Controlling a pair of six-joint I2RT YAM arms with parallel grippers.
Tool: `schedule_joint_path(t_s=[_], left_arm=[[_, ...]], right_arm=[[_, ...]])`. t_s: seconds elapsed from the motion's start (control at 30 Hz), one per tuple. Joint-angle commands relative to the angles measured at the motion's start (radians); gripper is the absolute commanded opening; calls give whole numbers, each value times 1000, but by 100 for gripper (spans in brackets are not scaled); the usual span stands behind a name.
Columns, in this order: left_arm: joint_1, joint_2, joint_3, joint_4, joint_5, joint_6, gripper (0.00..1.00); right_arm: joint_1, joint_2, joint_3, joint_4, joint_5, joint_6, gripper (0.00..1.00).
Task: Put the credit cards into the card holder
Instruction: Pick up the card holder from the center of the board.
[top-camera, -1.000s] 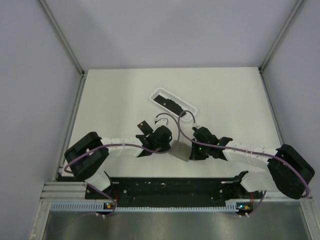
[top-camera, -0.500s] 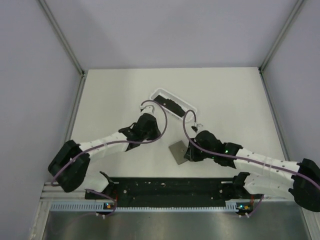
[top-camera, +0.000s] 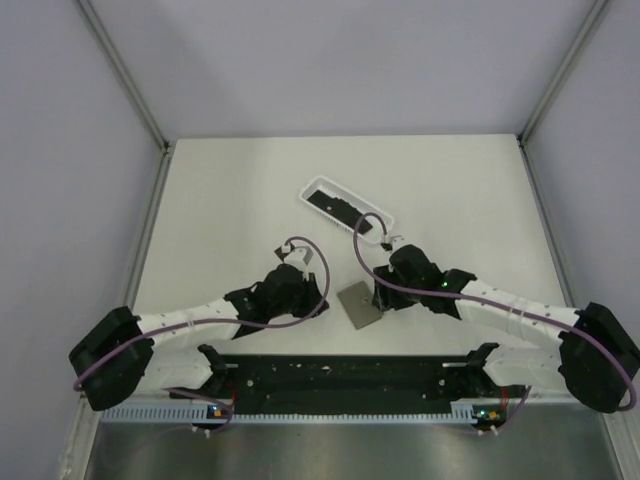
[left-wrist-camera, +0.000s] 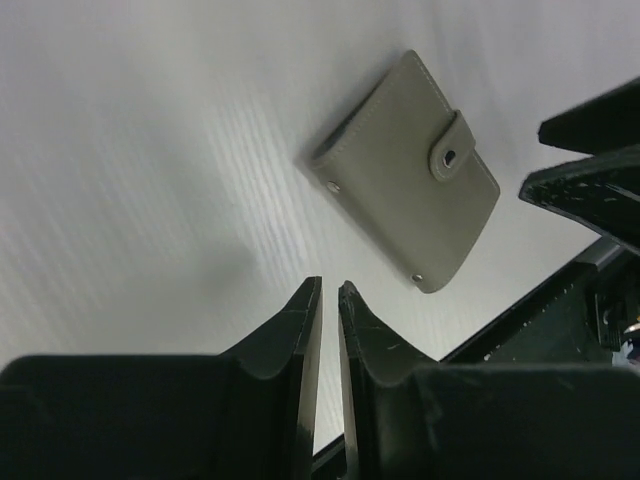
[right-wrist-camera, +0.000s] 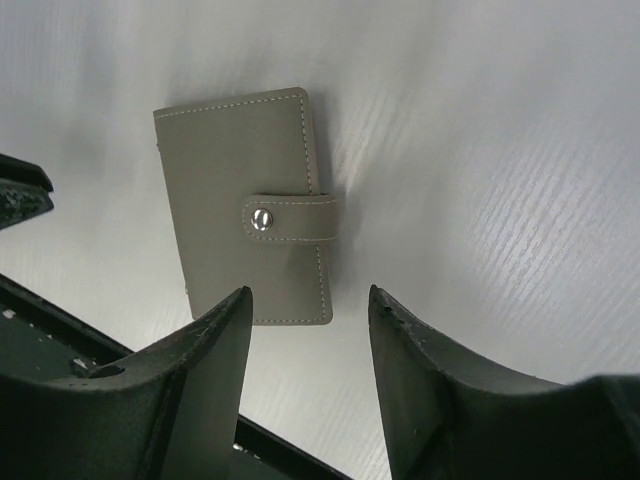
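Note:
The card holder (top-camera: 358, 303) is a grey case, closed, with its snap strap fastened. It lies flat on the white table, alone, between my two grippers (left-wrist-camera: 410, 170) (right-wrist-camera: 245, 200). To its left, my left gripper (top-camera: 316, 299) (left-wrist-camera: 330, 290) has only a narrow gap between its fingers, with nothing in it. Just right of the holder and above it hovers my right gripper (top-camera: 384, 299) (right-wrist-camera: 310, 295), partly open, empty and not touching the holder. The black credit cards (top-camera: 340, 208) lie in a white tray farther back.
The white oblong tray (top-camera: 312, 184) sits slanted behind the grippers near the table's middle. A black rail (top-camera: 340, 375) runs along the near edge, close to the holder. Grey walls enclose the table on three sides.
Both grippers, shut a second ago, have opened, the right one much wider. The left arm swung toward the tray, then drew back near the holder. The holder stays flat on the table.

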Motion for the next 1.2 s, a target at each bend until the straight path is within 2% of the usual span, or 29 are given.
schedule_joint_path(t_s=[0.0,0.23,0.37,0.43,0.67,0.73,0.9,1.03,1.07,1.1,1.17], left_arm=[[-58,43,-5,175,32,-75,17],[-64,73,-9,204,41,-89,15],[-64,77,-12,201,37,-92,15],[-64,80,-14,203,35,-94,15],[-64,64,-20,192,-8,-102,16],[-63,47,-25,181,-26,-103,19],[-58,-41,-61,193,-54,-109,35],[-57,-110,-100,206,-80,-117,42],[-55,-114,-106,210,-88,-117,43],[-57,-110,-107,212,-91,-115,43],[-57,-75,-97,212,-76,-106,39]], right_arm=[[-6,47,58,74,-28,-91,50],[-2,134,55,131,-76,-98,51],[-4,189,38,169,-96,-83,48],[-4,209,27,186,-116,-68,42],[-4,179,-30,249,-128,12,0],[-6,136,-46,260,-122,34,0],[-6,-22,-91,294,-133,89,0],[-6,-117,-105,291,-122,113,0],[-7,-117,-99,275,-110,109,8],[-7,-110,-87,262,-95,100,26],[-7,-55,-50,229,-79,66,48]])
